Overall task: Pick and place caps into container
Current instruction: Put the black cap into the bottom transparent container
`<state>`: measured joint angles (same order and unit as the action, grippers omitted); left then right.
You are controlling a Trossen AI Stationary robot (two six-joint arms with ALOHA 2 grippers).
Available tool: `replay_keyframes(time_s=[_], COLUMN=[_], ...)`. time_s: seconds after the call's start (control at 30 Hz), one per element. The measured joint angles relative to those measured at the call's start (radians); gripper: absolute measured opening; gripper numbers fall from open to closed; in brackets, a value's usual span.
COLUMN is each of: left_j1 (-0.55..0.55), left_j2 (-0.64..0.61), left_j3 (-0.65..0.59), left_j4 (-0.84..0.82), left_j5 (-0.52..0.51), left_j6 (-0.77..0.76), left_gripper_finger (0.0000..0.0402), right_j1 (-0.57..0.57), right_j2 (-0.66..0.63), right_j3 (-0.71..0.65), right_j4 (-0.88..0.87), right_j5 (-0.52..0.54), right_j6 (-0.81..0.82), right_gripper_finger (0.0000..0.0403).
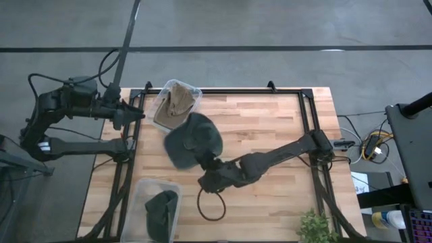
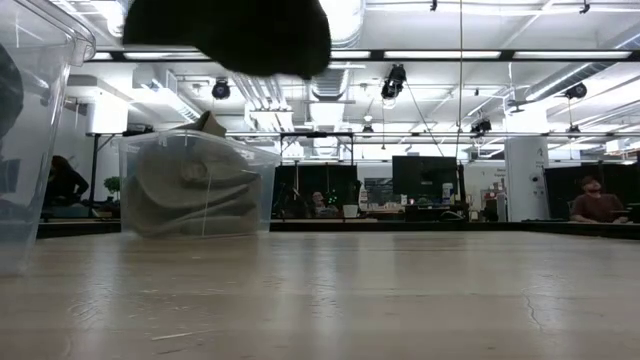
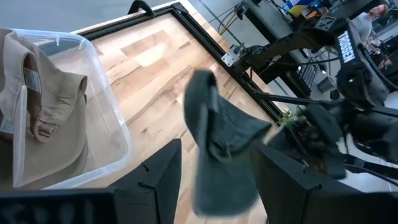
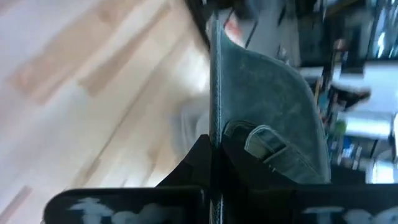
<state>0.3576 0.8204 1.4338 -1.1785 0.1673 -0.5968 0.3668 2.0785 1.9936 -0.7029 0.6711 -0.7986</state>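
Observation:
A dark green cap (image 1: 192, 138) hangs in the air over the table's left half, with my right gripper (image 1: 210, 164) shut on it. In the low view the cap (image 2: 230, 35) is well above the tabletop. Just beyond it, at the far left, a clear container (image 1: 192, 91) holds tan caps (image 1: 177, 104), which rest on its bottom. My left gripper (image 1: 140, 116) waits open at the table's far left edge. Its fingers (image 3: 158, 180) frame the dark green cap (image 3: 224, 143) without touching it. My right gripper pinches the dark green cap's edge (image 4: 213, 118) between its two fingers, close beside the cap's rear strap (image 4: 267, 146). The fingers slant down from the table's near right side. The cap is lifted clear and spreads past the fingertips toward the container of tan caps.
A second clear container (image 1: 138, 196) at the near left holds another dark green cap (image 1: 162, 206). A dark cable loop (image 1: 210, 202) hangs from my right arm's wrist. A small plant (image 1: 316, 228) stands at the near right edge. Black rails (image 1: 304, 108) border the table. People sit in the room beyond.

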Motion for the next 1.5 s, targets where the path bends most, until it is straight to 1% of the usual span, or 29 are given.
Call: replay_keyframes(time_s=[0.13, 0.2, 0.4, 0.6, 0.8, 1.0, 1.13, 1.37, 1.43, 1.5], left_j1=[0.0, 0.0, 0.0, 0.0, -0.001, 0.0, 0.0, 0.0, 0.0, 0.0], left_j2=[0.0, 0.0, 0.0, 0.0, 0.0, 0.0, 0.0, 0.0, 0.0, 0.0], left_j3=[0.0, 0.0, 0.0, 0.0, 0.0, 0.0, 0.0, 0.0, 0.0, 0.0], left_j4=[0.0, 0.0, 0.001, 0.0, 0.001, 0.001, 0.0, 0.0, 0.0, 0.0], left_j5=[0.0, 0.0, 0.0, 0.0, 0.0, 0.0, 0.0, -0.001, 0.0, -0.001], left_j6=[0.0, 0.001, 0.017, 0.024, 0.022, 0.022, 0.022, 0.02, 0.021, 0.02], left_gripper_finger=[0.0184, 0.0184, 0.0184, 0.0184, 0.0184, 0.0184, 0.0184, 0.0184, 0.0184, 0.0184], right_j1=[0.031, 0.044, 0.069, 0.076, 0.075, 0.072, 0.069, 0.066, 0.065, 0.063], right_j2=[0.002, 0.002, 0.002, 0.003, 0.041, 0.133, 0.219, 0.368, 0.4, 0.414], right_j3=[0.013, 0.018, 0.027, 0.026, 0.03, 0.081, 0.157, 0.313, 0.358, 0.36], right_j4=[0.059, 0.099, 0.204, 0.317, 0.432, 0.496, 0.502, 0.489, 0.444, 0.431], right_j5=[-0.024, -0.063, -0.316, -0.466, -0.628, -0.667, -0.694, -0.697, -0.692, -0.686], right_j6=[-0.113, -0.155, -0.2, -0.289, -0.385, -0.436, -0.444, -0.523, -0.539, -0.539], right_gripper_finger=[0.001, 0.001, 0.0011, 0.0012, 0.0012, 0.0013, 0.0013, 0.0013, 0.0013, 0.0013])
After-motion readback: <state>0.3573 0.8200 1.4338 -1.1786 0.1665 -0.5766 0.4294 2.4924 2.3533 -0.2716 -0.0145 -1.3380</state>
